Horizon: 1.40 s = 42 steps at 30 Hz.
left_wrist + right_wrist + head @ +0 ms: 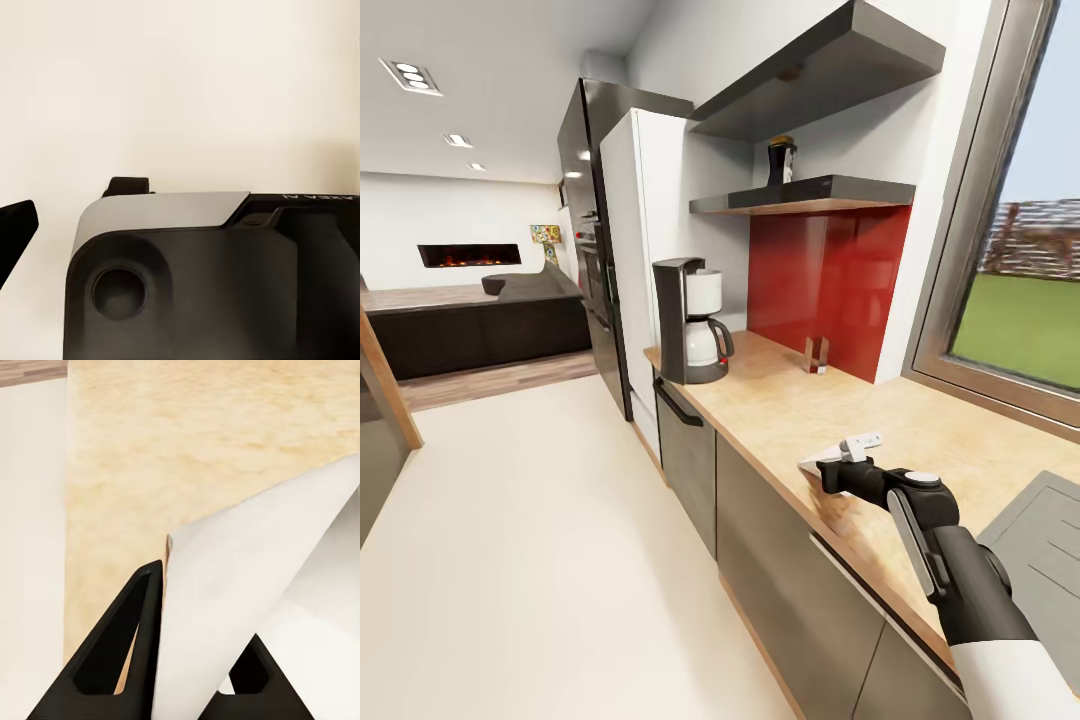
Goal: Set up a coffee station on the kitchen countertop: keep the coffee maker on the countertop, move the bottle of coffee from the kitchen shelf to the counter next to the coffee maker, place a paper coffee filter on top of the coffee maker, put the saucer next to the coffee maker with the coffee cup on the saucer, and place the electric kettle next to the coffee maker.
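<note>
The right fingers (pixel 184 660) pinch the white paper filter (pixel 247 585) low over the worktop (pixel 800 410), well short of the coffee maker (pixel 690 320) (left fingers' state I cannot tell), so carry it level and release squarely above the basket.

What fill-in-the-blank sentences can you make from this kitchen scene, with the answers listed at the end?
1. The right gripper is shut on the paper coffee ____.
2. The coffee maker stands on the ____.
3. The bottle of coffee sits on the kitchen ____.
4. The wall panel behind the countertop is coloured ____.

Missing words: filter; countertop; shelf; red.
</note>
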{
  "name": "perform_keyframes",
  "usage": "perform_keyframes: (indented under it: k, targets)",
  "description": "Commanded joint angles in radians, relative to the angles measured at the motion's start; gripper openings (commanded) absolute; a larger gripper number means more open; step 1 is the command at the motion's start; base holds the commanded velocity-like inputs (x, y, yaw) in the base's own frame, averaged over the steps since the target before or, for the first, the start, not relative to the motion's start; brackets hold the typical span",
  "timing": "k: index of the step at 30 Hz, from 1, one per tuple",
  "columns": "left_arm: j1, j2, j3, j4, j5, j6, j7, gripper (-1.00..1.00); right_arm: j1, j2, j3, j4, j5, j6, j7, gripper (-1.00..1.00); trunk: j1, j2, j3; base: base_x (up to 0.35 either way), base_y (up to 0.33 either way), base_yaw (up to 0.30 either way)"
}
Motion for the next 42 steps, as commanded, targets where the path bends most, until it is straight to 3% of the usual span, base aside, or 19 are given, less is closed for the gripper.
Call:
perform_keyframes:
  k: [1, 6, 24, 29, 42]
  targets:
    - [0.0, 0.0, 0.003, -0.001, 0.0, -0.001, 0.0, 1.0, -0.001, -0.001, 0.001, -0.001, -0.002, 0.006, 0.002, -1.0, 0.0, -0.001, -0.001, 0.0, 0.0, 0.0]
    - [0.0, 0.0, 0.003, -0.001, 0.0, -0.001, 0.0, 1.0, -0.001, -0.001, 0.001, -0.002, -0.001, 0.006, 0.001, -1.0, -0.015, 0.027, 0.012, 0.0, 0.0, 0.0]
    - [0.0, 0.0, 0.003, -0.001, 0.0, -0.001, 0.0, 1.0, -0.001, -0.001, 0.002, -0.007, 0.002, 0.006, -0.004, -1.0, -0.023, 0.041, 0.018, 0.0, 0.0, 0.0]
    - [0.0, 0.0, 0.003, -0.001, 0.0, -0.001, 0.0, 1.0, -0.001, 0.001, 0.002, -0.008, -0.001, 0.006, -0.066, -1.0, -0.027, 0.048, 0.021, 0.0, 0.0, 0.0]
    - [0.0, 0.0, 0.002, -0.001, 0.0, -0.001, 0.0, 1.0, -0.001, 0.014, 0.002, -0.01, -0.004, 0.005, -0.126, -1.0, -0.027, 0.048, 0.021, 0.0, 0.0, 0.0]
